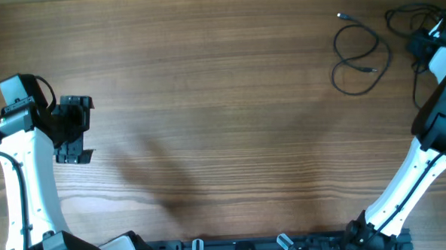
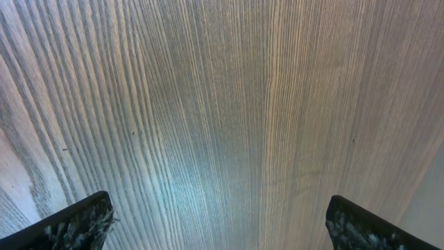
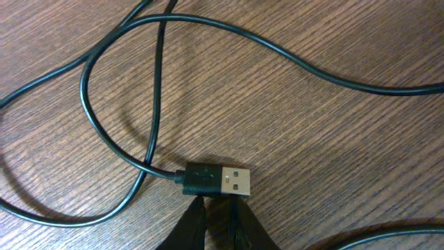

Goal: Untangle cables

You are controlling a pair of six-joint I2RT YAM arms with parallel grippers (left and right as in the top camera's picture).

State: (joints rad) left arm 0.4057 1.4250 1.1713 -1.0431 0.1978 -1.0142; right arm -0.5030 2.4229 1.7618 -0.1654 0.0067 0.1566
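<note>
A black cable (image 3: 156, 90) loops across itself on the wooden table in the right wrist view. It ends in a USB plug (image 3: 215, 179) lying flat. My right gripper (image 3: 216, 203) has its fingers almost together, tips touching the plug's near edge, with nothing visibly between them. In the overhead view this gripper (image 1: 423, 47) is at the far right, beside a bunched black cable (image 1: 408, 17). A second thin black cable (image 1: 362, 59) lies in loose loops to its left. My left gripper (image 1: 74, 130) is open and empty at the far left, also in its wrist view (image 2: 222, 229).
The table (image 1: 223, 125) is bare wood between the two arms. The cables lie near the back right corner, close to the table's far and right edges. The arm bases (image 1: 236, 249) stand along the front edge.
</note>
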